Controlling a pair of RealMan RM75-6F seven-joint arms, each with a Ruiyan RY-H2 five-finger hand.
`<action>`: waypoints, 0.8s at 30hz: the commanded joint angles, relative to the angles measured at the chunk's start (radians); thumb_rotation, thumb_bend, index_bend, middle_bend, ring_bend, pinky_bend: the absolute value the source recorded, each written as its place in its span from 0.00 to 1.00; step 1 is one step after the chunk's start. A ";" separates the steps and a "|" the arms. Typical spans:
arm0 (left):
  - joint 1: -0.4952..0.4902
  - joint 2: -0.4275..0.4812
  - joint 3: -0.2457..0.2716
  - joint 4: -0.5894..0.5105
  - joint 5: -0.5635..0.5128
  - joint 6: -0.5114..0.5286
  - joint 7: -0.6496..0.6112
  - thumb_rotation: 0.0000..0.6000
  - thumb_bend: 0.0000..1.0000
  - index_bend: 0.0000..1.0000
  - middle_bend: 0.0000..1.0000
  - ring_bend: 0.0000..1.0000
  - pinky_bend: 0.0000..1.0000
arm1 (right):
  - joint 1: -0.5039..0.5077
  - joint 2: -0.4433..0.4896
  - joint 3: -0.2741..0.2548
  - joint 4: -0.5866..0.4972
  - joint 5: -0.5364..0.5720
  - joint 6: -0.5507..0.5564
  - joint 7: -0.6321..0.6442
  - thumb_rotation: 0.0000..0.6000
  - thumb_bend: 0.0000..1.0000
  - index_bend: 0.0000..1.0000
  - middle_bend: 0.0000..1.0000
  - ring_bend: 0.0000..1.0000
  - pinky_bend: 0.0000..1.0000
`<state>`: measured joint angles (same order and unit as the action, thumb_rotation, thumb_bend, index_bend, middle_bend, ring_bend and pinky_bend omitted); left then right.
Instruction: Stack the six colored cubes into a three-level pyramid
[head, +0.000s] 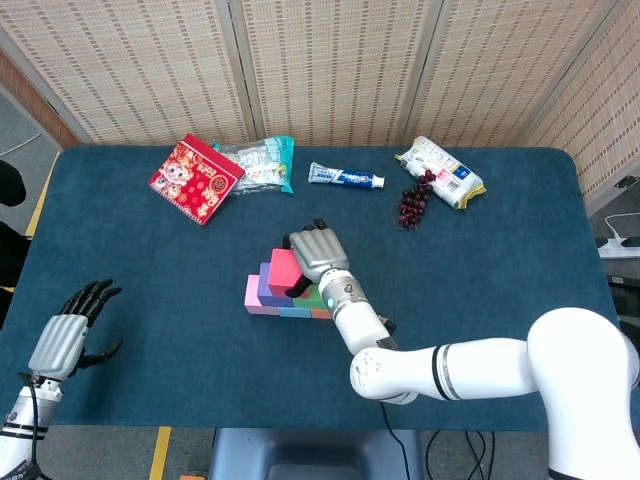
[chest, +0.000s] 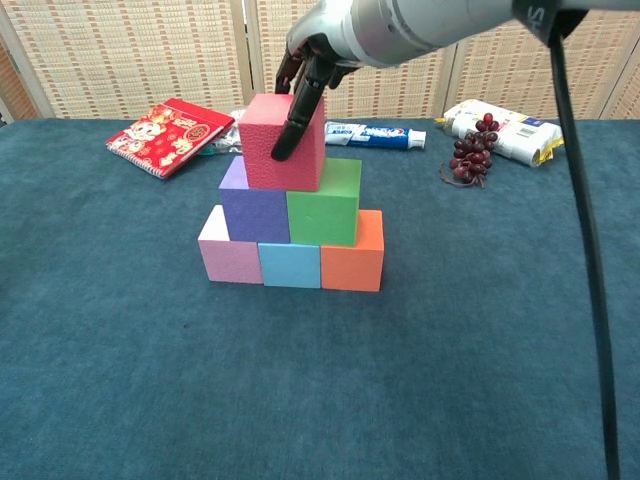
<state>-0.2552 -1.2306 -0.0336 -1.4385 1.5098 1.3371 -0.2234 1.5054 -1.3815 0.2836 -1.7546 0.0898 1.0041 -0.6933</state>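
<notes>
A red cube (chest: 282, 142) sits on top of a purple cube (chest: 253, 211) and a green cube (chest: 325, 206). Below them stand a pink cube (chest: 229, 256), a light blue cube (chest: 290, 265) and an orange cube (chest: 354, 259) in a row. My right hand (chest: 308, 62) grips the red cube from above, one finger down its front face; from the head view the right hand (head: 318, 252) is just right of the red cube (head: 283, 270). My left hand (head: 70, 332) hangs at the table's near left edge, fingers apart, holding nothing.
At the back lie a red booklet (head: 196, 177), a snack bag (head: 258, 163), a toothpaste tube (head: 346, 178), a bunch of dark grapes (head: 413, 203) and a white packet (head: 440, 171). The blue table cloth (chest: 430, 380) spreads around the stack.
</notes>
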 joint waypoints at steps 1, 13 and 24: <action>0.000 -0.001 0.000 0.001 0.000 0.000 -0.002 1.00 0.33 0.15 0.04 0.02 0.13 | -0.003 -0.003 0.003 -0.001 0.000 0.002 -0.007 1.00 0.36 0.48 0.46 0.26 0.10; -0.002 -0.005 -0.003 0.006 -0.001 -0.001 -0.006 1.00 0.33 0.15 0.04 0.02 0.13 | -0.018 -0.005 0.010 -0.009 -0.006 0.000 -0.034 1.00 0.35 0.31 0.41 0.20 0.05; -0.002 -0.008 -0.004 0.010 -0.002 0.000 -0.008 1.00 0.33 0.15 0.04 0.02 0.13 | -0.027 -0.005 0.017 -0.024 -0.009 0.004 -0.052 1.00 0.35 0.22 0.38 0.19 0.01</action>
<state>-0.2575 -1.2383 -0.0375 -1.4289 1.5081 1.3376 -0.2310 1.4785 -1.3873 0.3006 -1.7780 0.0805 1.0077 -0.7441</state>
